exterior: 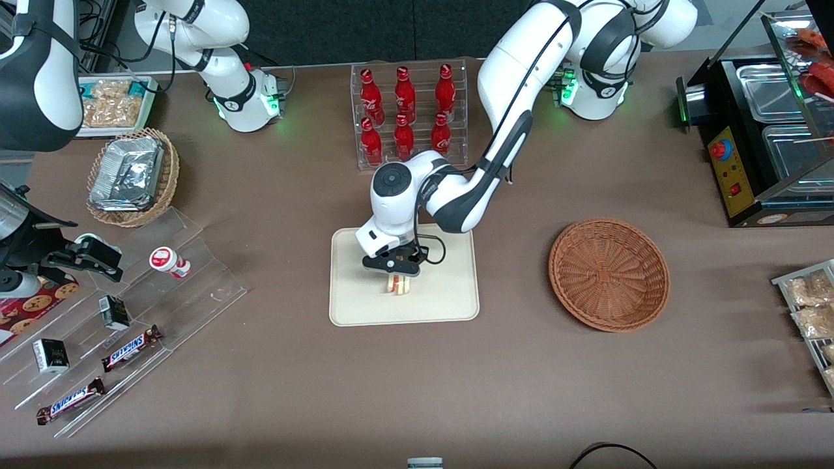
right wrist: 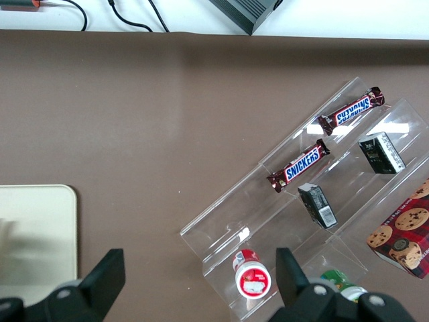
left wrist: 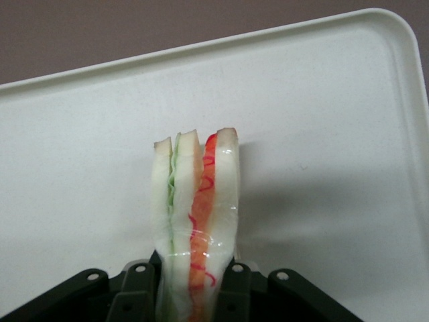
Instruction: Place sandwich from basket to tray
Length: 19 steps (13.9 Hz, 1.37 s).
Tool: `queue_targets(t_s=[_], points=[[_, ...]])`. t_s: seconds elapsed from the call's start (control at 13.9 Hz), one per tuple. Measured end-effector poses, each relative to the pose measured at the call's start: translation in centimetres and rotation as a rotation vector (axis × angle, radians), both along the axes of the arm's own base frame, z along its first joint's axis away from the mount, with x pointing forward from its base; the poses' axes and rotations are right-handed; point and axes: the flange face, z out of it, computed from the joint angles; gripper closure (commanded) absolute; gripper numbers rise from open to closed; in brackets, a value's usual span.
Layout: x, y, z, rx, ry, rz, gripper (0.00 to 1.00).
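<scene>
You are viewing the gripper (exterior: 399, 279) positioned over the cream tray (exterior: 449, 303), its fingers (left wrist: 231, 285) clamping the wrapped sandwich wedge (left wrist: 196, 215) on both flat bread faces. The sandwich is hanging directly below the pincer, over the tray's middle; whether it is touching the tray cannot be told. The wicker basket (exterior: 609, 273) is sitting empty, well apart toward the working arm's end. Judged as light, soft, easily crushed, with slippery wrap; hold gently on the broad faces. The gripped end is cut off from the wrist view.
</scene>
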Motion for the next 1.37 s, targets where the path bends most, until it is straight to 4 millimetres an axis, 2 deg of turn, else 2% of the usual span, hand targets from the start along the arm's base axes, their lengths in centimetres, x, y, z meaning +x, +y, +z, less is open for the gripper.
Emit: queue_targets(t_s=[0.07, 0.14, 0.22, 0.29, 0.5, 0.58, 0.72, 0.94, 1.08, 1.23, 1.37], points=[[0.0, 0.0, -0.5, -0.003, 0.001, 0.018, 0.63], [0.0, 0.0, -1.1, -0.01, -0.001, 0.04, 0.51], [0.1, 0.0, -1.4, -0.018, -0.007, 0.058, 0.19], [0.1, 0.0, -1.6, -0.022, -0.01, 0.071, 0.01], [0.5, -0.3, -0.7, -0.041, -0.023, 0.087, 0.0], [1.0, -0.2, 0.4, -0.046, -0.031, 0.097, 0.01], [3.2, 1.5, 3.9, -0.034, -0.031, 0.142, 0.01], [7.2, 6.5, 12.9, -0.049, -0.041, 0.208, 0.01], [9.2, 11.6, 18.2, -0.063, -0.009, 0.199, 0.01], [10.5, 17.3, 20.9, -0.043, 0.035, 0.178, 0.01], [12.0, 23.6, 22.1, -0.018, 0.077, 0.167, 0.01]])
